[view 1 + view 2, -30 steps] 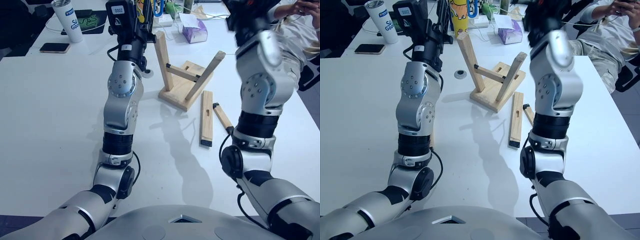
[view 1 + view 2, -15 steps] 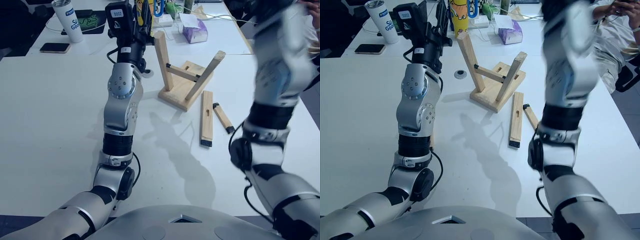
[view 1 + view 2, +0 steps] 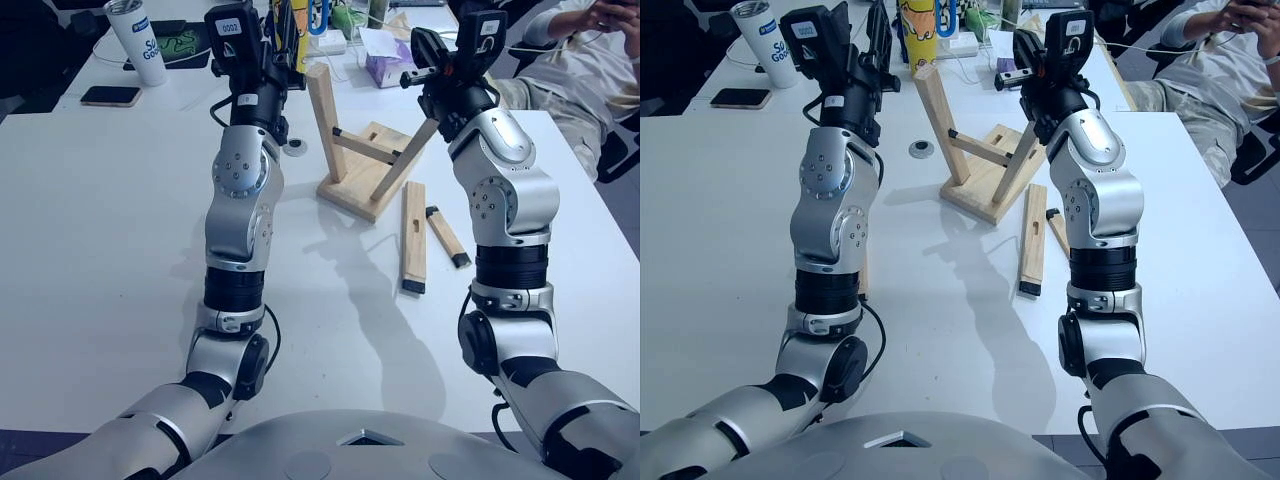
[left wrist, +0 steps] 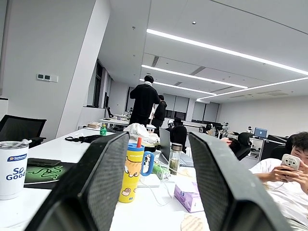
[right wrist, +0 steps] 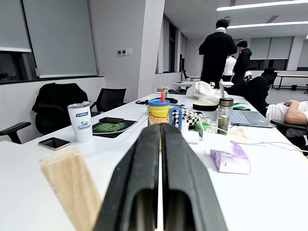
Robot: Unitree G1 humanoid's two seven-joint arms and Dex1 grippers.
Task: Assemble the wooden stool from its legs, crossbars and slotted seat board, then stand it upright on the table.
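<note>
Half-built stool at twelve o'clock on the white table (image 3: 100,250). Seat board (image 3: 365,188) underneath, two fitted legs pointing up and splayed, the left leg (image 3: 325,120) and the right leg (image 3: 415,150) tied by one fitted crossbar (image 3: 365,147). Probably left upside down so that the remaining sockets stay open from above.

Loose slotted leg (image 3: 412,235) flat at five o'clock of the seat board, slot face up. Loose crossbar (image 3: 445,235) just beside it at three o'clock. Both laid within the right arm's reach, seemingly staged for the next fit.

Left gripper (image 4: 156,139) held high at ten o'clock of the stool, fingers wide apart with nothing between them, likely parked clear of the legs. Right gripper (image 5: 160,130) raised just above the right leg's top, at one o'clock of the seat board, fingers pressed together on nothing. No wood held by either, so a pickup of the loose leg or crossbar judged to come first.

Beyond the stool, office clutter along the far edge: white tumbler (image 3: 135,40) and phone (image 3: 110,95) at ten o'clock, yellow cup (image 4: 134,171) at twelve, purple tissue pack (image 3: 390,68) at one. Small round object (image 3: 921,149) at nine o'clock of the left leg. Open-plan room behind, with desks, dark chairs and strip lights.
</note>
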